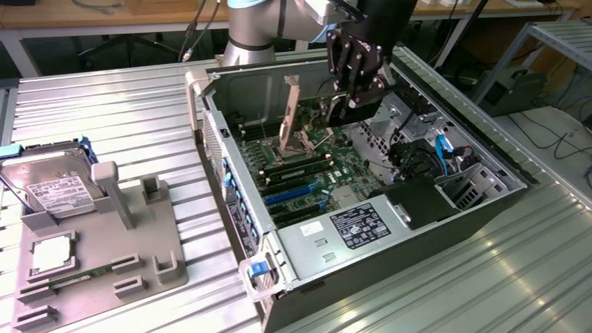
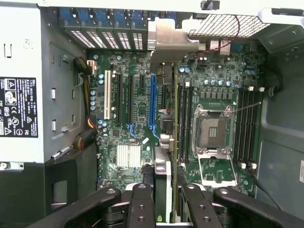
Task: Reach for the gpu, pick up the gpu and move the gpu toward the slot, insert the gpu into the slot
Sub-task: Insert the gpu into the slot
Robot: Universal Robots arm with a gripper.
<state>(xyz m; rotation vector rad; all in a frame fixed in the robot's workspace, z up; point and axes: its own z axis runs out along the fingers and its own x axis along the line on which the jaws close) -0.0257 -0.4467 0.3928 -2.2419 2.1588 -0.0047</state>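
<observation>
**Exterior view**
- Item 1: your open computer case (image 1: 481,222) lies on its side on the ribbed metal counter (image 1: 111,111), toward the counter's edge at the exterior view's right.
- Item 2: your gripper (image 1: 347,109) is down inside the case, above the motherboard (image 1: 319,184). Its fingers are clasped on the gpu (image 1: 292,104). The card is held up off the board and tilted, with its metal bracket toward the case wall that has the blue tabs.
- Item 3: a grey fixture (image 1: 102,243) sits by the counter's edge at the exterior view's left. It carries a hard drive (image 1: 51,184) with a white label, well apart from the case.
- Item 4: a power supply (image 1: 365,225) with a black label sits at the near end of the case.

**Wrist view**
- Item 5: the gripper (image 2: 168,190) has one of its fingers (image 2: 141,209) on each side of the gpu (image 2: 166,42), which you see edge-on.
- Item 6: the card runs just beside the long blue slot (image 2: 153,102), between that slot and the CPU socket (image 2: 211,130). You cannot tell from here whether its lower edge touches the board.
- Item 7: a white slot (image 2: 107,95) lies beyond the blue one, toward the power supply.
</observation>
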